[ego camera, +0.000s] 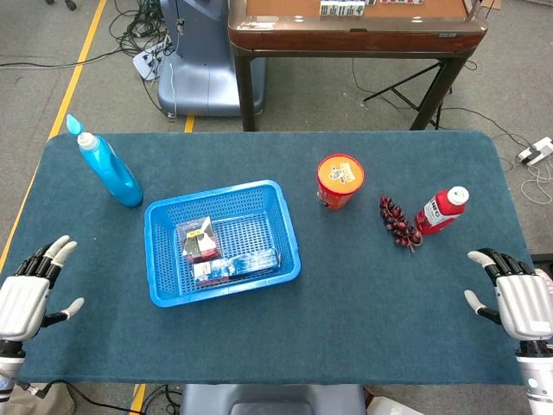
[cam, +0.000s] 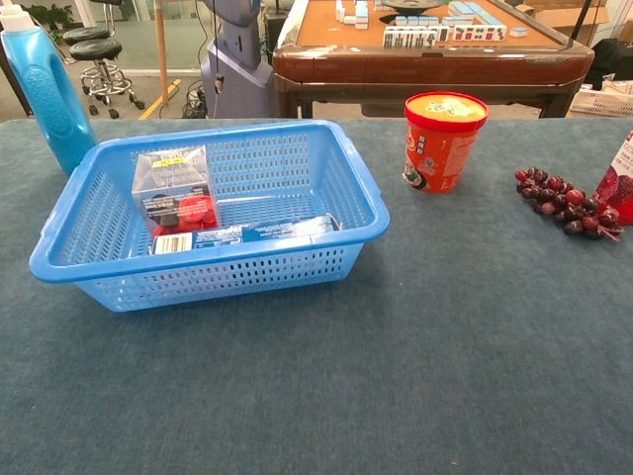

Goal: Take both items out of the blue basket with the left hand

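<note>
The blue basket (ego camera: 282, 233) (cam: 361, 188) sits left of centre on the dark green table. Inside it a clear box with red pieces (ego camera: 198, 239) (cam: 175, 191) stands upright at the left, and a flat blue packet (ego camera: 235, 265) (cam: 257, 233) lies along the near wall. My left hand (ego camera: 28, 295) hovers at the table's near left edge, fingers spread, holding nothing, well left of the basket. At the near right edge my right hand (ego camera: 517, 301) is also spread and empty. Neither hand shows in the chest view.
A blue detergent bottle (ego camera: 108, 166) (cam: 42, 87) stands behind the basket's left side. An orange cup with a red lid (ego camera: 340, 181) (cam: 444, 140), a bunch of dark grapes (ego camera: 398, 222) (cam: 566, 205) and a red bottle (ego camera: 441, 210) lie to the right.
</note>
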Tool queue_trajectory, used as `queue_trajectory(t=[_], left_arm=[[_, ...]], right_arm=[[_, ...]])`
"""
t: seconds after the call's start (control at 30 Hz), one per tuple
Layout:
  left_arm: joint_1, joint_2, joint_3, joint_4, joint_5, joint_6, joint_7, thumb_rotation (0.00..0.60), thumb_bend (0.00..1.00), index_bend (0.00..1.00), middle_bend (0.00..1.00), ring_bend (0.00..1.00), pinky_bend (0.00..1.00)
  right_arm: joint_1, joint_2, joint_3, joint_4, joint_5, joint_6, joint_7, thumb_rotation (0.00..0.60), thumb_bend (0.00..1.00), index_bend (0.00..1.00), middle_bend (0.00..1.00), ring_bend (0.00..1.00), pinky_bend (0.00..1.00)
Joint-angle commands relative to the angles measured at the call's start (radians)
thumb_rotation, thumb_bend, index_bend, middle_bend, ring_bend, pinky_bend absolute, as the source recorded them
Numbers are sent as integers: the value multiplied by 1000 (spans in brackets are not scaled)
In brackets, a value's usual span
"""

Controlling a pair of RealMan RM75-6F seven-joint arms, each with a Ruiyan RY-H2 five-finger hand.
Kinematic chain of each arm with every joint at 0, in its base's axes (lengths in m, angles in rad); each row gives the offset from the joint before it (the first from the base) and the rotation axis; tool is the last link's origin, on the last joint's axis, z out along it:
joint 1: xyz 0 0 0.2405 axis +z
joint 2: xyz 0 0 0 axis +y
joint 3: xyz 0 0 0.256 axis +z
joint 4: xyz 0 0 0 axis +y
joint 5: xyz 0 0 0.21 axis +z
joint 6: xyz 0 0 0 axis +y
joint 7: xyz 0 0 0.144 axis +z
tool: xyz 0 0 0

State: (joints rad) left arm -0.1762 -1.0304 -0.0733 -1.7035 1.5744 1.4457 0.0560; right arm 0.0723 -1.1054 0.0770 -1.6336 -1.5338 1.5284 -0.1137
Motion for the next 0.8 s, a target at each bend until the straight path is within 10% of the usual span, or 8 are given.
queue_trajectory(t=[0.03,0.4,0.8], left_arm=[[-41,28,-10,-14,33,-35,-40,600,216,99,79,110,166],[-235,88,-66,-119,24,-268,-52,600,216,40,62,109,166],[-461,51,-147,-144,-259,-591,39,600,216,3,41,100,163]], right_arm=[[2,9,1,-10,-8,6,-1,600,209,264,264,268,378],[2,39,-1,-58,-36,18,-20,600,210,264,264,268,378],[-3,43,-10,-61,-38,15,-18,600,210,264,263,268,378]])
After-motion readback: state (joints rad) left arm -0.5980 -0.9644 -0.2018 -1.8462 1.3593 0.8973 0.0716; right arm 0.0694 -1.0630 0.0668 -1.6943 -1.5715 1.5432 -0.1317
